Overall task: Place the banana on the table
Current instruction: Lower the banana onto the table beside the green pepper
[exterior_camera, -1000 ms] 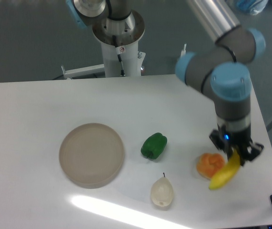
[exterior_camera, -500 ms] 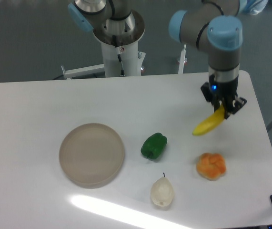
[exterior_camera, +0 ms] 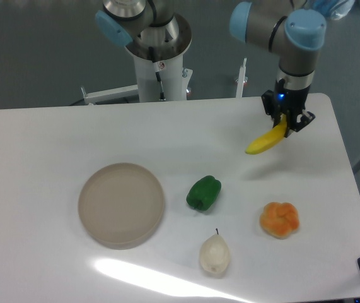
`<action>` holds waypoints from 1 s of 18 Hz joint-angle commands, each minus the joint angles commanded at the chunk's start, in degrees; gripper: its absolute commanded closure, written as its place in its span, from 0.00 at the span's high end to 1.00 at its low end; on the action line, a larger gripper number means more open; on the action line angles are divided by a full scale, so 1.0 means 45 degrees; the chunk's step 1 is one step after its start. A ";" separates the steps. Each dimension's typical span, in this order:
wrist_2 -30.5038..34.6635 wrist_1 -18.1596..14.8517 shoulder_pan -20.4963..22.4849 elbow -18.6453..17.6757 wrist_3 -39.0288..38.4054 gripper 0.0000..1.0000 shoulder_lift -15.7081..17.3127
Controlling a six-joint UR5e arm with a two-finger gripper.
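Note:
The bright yellow banana (exterior_camera: 265,141) hangs tilted from my gripper (exterior_camera: 286,124), which is shut on its upper right end. Its lower left tip points down towards the white table (exterior_camera: 167,132), and a faint shadow lies beneath it, so it seems to be held just above the surface. The gripper is over the back right part of the table, well behind the orange fruit.
A round beige plate (exterior_camera: 121,204) lies at front left. A green pepper (exterior_camera: 203,192) sits in the middle, a pale pear (exterior_camera: 214,254) in front of it, and a lumpy orange fruit (exterior_camera: 279,219) at front right. The robot's base column (exterior_camera: 161,63) stands behind the table.
My gripper has carried the banana from beside the orange fruit at the front right back towards the far right part of the table. The other objects have not moved.

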 joint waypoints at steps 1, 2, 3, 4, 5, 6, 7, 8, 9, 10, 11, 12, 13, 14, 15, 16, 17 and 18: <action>0.0000 0.0000 -0.0059 -0.0058 -0.0356 0.37 0.0000; 0.0000 0.0039 -0.0099 -0.0078 -0.0553 0.37 -0.0116; 0.0000 0.0039 -0.0176 -0.0078 -0.0787 0.37 -0.0311; 0.0019 0.0097 -0.0216 -0.0078 -0.0983 0.37 -0.0448; 0.0039 0.0369 -0.0236 -0.0078 -0.1236 0.37 -0.0739; 0.0039 0.0662 -0.0236 -0.0098 -0.1238 0.37 -0.1013; 0.0039 0.0896 -0.0236 -0.0021 -0.1064 0.37 -0.1287; 0.0058 0.0957 -0.0197 0.0135 -0.0947 0.37 -0.1541; 0.0059 0.0957 -0.0197 0.0272 -0.0907 0.37 -0.1601; 0.0059 0.0957 -0.0235 0.0235 -0.0906 0.37 -0.1602; 0.0059 0.0977 -0.0274 0.0234 -0.0945 0.37 -0.1795; 0.0059 0.0977 -0.0371 0.0273 -0.0946 0.37 -0.1894; 0.0059 0.0977 -0.0392 0.0254 -0.0946 0.37 -0.1933; 0.0078 0.0977 -0.0392 0.0234 -0.0965 0.37 -0.2011; 0.0078 0.0977 -0.0392 0.0195 -0.0946 0.37 -0.2051; 0.0097 0.0977 -0.0392 0.0195 -0.0946 0.38 -0.2051; 0.0098 0.0977 -0.0392 0.0176 -0.0946 0.38 -0.2051; 0.0098 0.0977 -0.0392 0.0176 -0.0946 0.38 -0.2051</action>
